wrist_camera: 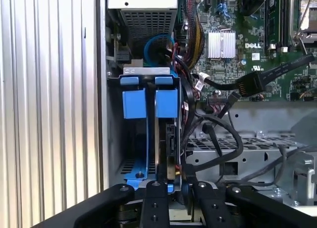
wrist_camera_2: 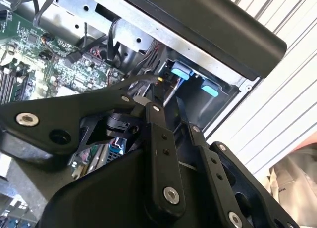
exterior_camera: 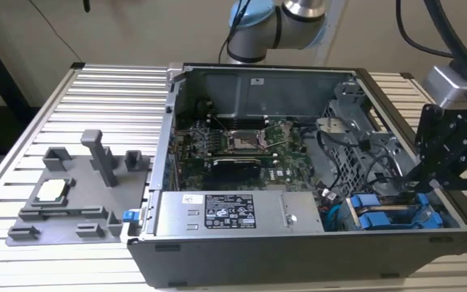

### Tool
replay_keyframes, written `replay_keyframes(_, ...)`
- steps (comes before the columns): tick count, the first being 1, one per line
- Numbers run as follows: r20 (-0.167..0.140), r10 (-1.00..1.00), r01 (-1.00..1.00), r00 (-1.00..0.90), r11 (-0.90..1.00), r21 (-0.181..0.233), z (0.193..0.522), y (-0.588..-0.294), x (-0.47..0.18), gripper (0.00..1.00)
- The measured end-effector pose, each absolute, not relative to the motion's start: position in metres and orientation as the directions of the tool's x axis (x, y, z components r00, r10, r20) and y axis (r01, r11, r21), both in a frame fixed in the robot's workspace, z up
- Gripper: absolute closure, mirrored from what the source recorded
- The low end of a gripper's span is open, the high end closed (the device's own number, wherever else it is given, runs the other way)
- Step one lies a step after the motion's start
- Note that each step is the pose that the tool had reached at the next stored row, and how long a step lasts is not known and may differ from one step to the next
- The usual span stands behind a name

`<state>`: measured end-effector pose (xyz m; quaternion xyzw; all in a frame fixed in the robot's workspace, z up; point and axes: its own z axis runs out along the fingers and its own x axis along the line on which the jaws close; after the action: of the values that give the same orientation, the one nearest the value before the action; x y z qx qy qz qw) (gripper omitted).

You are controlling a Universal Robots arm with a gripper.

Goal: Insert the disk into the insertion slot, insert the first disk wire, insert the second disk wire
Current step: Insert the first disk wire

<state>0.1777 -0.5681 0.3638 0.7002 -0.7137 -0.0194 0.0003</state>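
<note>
1st of 3 steps, apparently: disk (wrist_camera: 166, 134) pinched in gripper (wrist_camera: 171, 186), fully into insertion slot (wrist_camera: 147, 70).

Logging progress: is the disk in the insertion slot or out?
In: the disk sits within the insertion slot, its blue end level with the neighbouring drive.

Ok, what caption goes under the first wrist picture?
Robot gripper at the blue-framed disk sitting edge-on in the computer's metal drive cage.
</note>
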Motion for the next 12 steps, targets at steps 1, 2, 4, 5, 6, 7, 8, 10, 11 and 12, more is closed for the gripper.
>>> replay_keyframes(1, -0.026, -0.999, -0.999, -0.019, 0.019, 0.028, 0.365, -0.568, 0.178, 0.73)
replay_keyframes(2, -0.026, -0.999, -0.999, -0.019, 0.019, 0.028, 0.367, -0.568, 0.178, 0.73)
replay_keyframes(4, -0.026, -0.999, -0.999, -0.019, 0.019, 0.029, 0.37, -0.568, 0.178, 0.73)
replay_keyframes(5, -0.025, -0.999, -0.999, -0.019, 0.019, 0.03, 0.372, -0.568, 0.178, 0.73)
replay_keyframes(6, -0.026, -0.999, -0.999, -0.019, 0.019, 0.031, 0.374, -0.568, 0.178, 0.73)
replay_keyframes(7, -0.025, -0.999, -0.999, -0.02, 0.019, 0.032, 0.376, -0.568, 0.178, 0.73)
replay_keyframes(8, -0.025, -0.999, -0.999, -0.02, 0.019, 0.032, 0.378, -0.568, 0.178, 0.73)
replay_keyframes(10, -0.025, -0.999, -0.999, -0.02, 0.019, 0.032, 0.382, -0.568, 0.178, 0.73)
replay_keyframes(11, -0.025, -0.999, -0.999, -0.02, 0.019, 0.032, 0.385, -0.568, 0.178, 0.73)
replay_keyframes(12, -0.025, -0.999, -0.999, -0.02, 0.019, 0.032, 0.387, -0.568, 0.178, 0.73)
